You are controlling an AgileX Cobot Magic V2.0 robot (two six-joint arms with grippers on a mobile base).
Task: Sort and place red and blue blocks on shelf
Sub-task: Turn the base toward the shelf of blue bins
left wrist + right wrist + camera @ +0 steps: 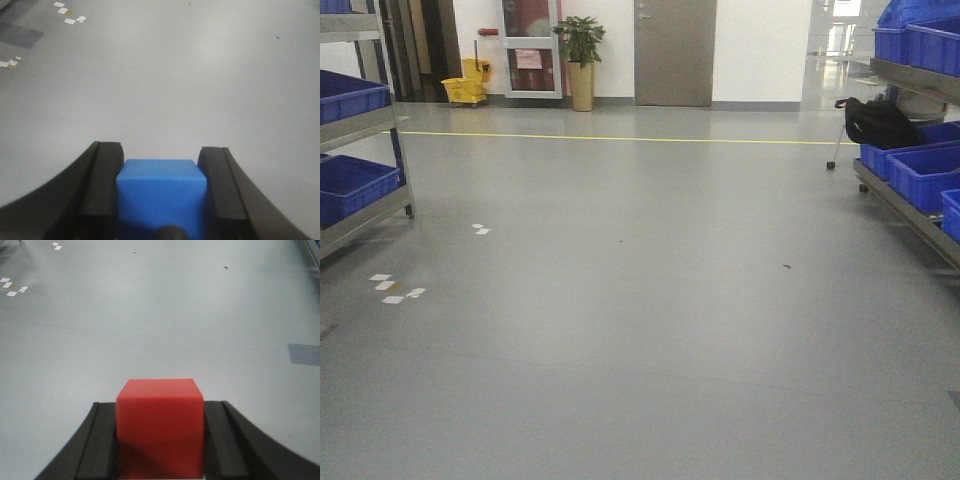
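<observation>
In the left wrist view the blue block [161,200] sits squeezed between the two black pads, so my left gripper [161,152] is shut on it above bare grey floor. My right gripper [160,407] is shut on the red block [160,430], which stands taller than the pads [100,440]. Neither gripper nor block shows in the front view. A tiered metal shelf [365,125] stands at the far left edge, and another shelf [905,205] stands at the right edge. Both are a good way off across the floor.
Large blue bins [355,185] fill the left rack, and more blue bins [925,170] fill the right one, with a black bag [878,122] beside it. White floor markers [395,287] lie at left. A yellow line [620,138], potted plant [581,60], mop bucket [466,88] and door [675,52] are far ahead.
</observation>
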